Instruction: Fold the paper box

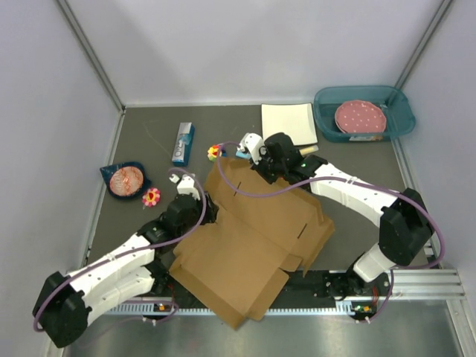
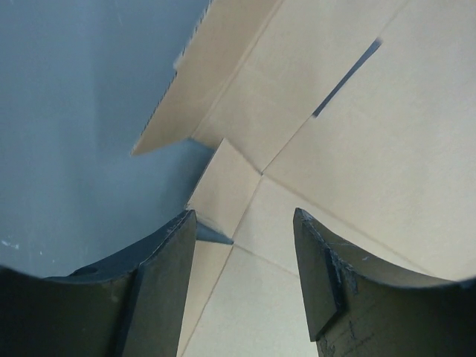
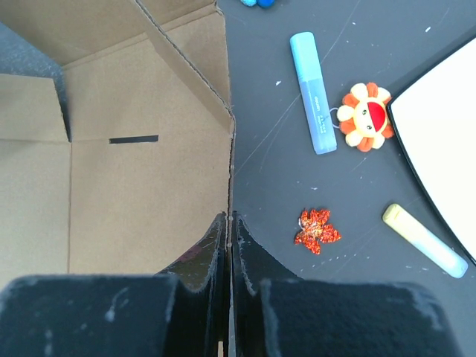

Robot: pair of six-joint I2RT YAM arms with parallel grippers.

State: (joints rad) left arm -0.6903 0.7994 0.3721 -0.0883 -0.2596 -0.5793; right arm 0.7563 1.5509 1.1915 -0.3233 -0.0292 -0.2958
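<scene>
While right gripper [image 3: 230, 217] pinches paper box [image 1: 245, 238] flap toward table [image 1: 149, 141] far edge, left gripper [image 2: 244, 216] hangs open over left flap, nearer crease.

No readable text anywhere, small print on light blue tube [image 3: 313, 93] too blurred

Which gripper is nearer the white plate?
Right. The right gripper, jaws shut on the far edge of the box, is just in front of the plate. The left gripper, open, is over the box's left side, farther away.
</scene>
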